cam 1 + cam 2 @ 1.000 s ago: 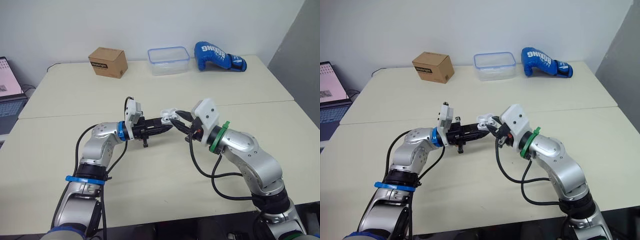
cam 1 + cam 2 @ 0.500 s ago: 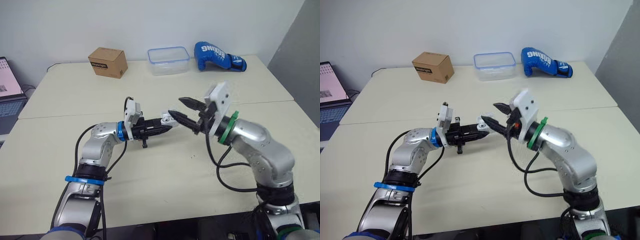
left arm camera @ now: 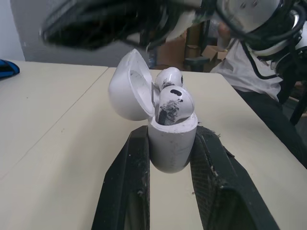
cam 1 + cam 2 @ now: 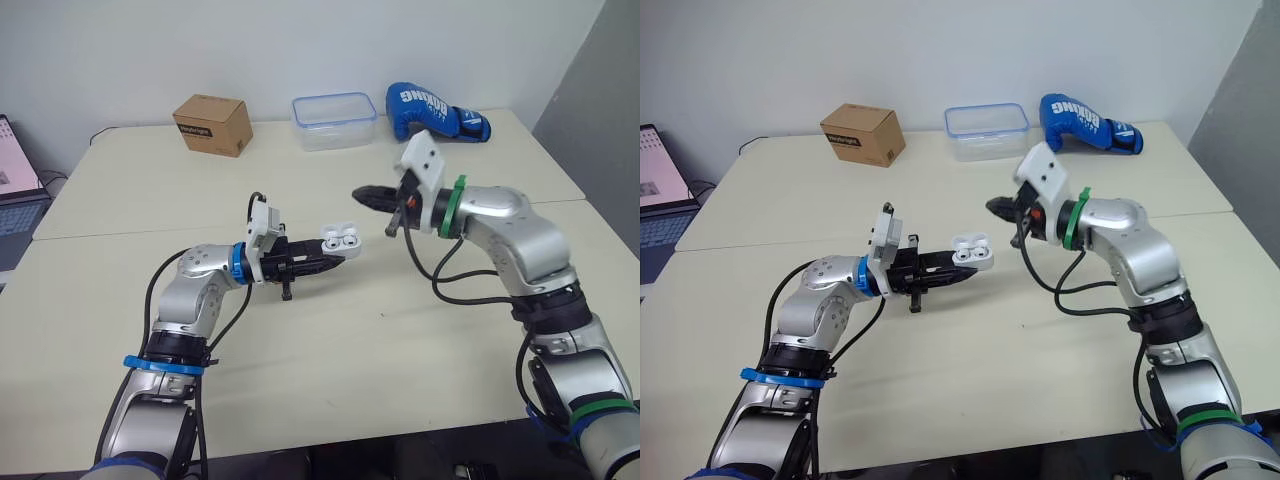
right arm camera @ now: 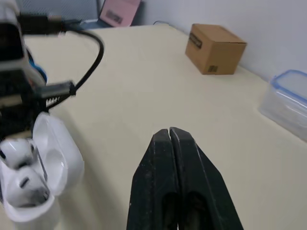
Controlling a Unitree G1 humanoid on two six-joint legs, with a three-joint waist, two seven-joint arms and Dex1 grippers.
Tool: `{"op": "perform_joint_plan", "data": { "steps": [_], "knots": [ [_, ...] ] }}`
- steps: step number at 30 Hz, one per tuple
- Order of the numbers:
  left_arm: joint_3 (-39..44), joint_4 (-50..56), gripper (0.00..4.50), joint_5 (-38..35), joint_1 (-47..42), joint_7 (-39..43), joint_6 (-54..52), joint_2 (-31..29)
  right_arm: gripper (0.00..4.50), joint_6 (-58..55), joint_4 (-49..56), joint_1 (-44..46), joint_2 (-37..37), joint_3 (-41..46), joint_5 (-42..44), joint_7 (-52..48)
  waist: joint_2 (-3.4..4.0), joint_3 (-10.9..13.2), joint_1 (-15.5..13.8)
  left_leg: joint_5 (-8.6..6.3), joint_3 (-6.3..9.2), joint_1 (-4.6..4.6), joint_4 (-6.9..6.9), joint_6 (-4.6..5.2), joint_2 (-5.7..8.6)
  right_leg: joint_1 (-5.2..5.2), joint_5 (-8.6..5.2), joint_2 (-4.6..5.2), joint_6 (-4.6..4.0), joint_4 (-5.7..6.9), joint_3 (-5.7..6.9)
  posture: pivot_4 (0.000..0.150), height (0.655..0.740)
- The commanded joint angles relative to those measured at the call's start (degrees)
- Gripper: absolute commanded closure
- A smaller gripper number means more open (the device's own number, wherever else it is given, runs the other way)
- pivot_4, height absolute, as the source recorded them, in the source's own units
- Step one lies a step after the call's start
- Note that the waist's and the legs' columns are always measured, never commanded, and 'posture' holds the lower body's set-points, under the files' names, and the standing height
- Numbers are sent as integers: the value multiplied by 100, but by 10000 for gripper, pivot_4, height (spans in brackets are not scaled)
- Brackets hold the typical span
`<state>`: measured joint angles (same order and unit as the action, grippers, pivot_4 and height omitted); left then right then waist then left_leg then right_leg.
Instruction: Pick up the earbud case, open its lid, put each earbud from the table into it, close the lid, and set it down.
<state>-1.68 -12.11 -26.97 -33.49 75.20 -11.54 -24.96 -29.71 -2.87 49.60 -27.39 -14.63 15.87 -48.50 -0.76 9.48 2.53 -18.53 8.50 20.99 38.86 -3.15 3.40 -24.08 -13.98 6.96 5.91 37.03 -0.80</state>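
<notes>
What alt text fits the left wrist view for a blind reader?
The left gripper clamps a white earbud case upright, its lid open and both earbuds seated inside. A beige table lies below.

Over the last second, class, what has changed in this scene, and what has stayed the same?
The right claw drew away from the earbud case, up and back, and shut empty. The left claw still grips the case, lid open, both earbuds seated inside. The cardboard box, plastic container and boxing glove have not moved.
</notes>
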Motion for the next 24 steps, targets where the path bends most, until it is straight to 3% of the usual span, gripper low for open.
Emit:
{"op": "perform_joint_plan", "data": {
  "steps": [1,9,24],
  "knots": [
    [117,344,36598,-163,29,-53,-98,-54,44736,512,-289,204,84,-204,-275,-386,0,0,17,0,0,0,0,0,0,0,0,0,0,0,0,1500,7307],
    [124,469,36598,-200,103,-115,-281,-101,44736,722,-378,235,367,-194,-368,-714,0,0,34,0,6,0,0,-1,-1,-2,0,0,0,1,0,1500,7307],
    [193,391,36598,-250,148,-267,-339,-94,44736,390,588,-85,225,-103,-203,-943,0,0,31,0,7,0,0,-1,0,-1,0,1,0,2,1,1500,7307]
  ]
}}
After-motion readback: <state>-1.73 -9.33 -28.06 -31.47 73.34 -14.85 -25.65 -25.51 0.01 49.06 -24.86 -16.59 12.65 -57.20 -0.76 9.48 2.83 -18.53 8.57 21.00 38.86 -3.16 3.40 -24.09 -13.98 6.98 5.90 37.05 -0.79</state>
